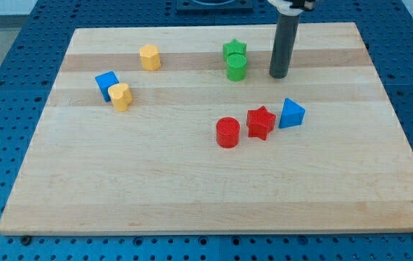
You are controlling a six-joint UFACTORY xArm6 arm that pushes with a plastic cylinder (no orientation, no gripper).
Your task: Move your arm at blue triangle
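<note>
The blue triangle (pixel 291 114) lies right of the board's middle, touching or almost touching the red star (pixel 261 122) on its left. My tip (pixel 278 75) stands on the board above the blue triangle, a short gap away, and just right of the green cylinder (pixel 236 67). The rod rises straight up to the view's top edge.
A red cylinder (pixel 227 133) sits left of the red star. A green star (pixel 234 50) sits just above the green cylinder. A yellow block (pixel 149 56) lies at upper left. A blue cube (pixel 107 84) and a yellow heart-like block (pixel 121 96) touch at left. The wooden board (pixel 206 196) rests on a blue perforated table.
</note>
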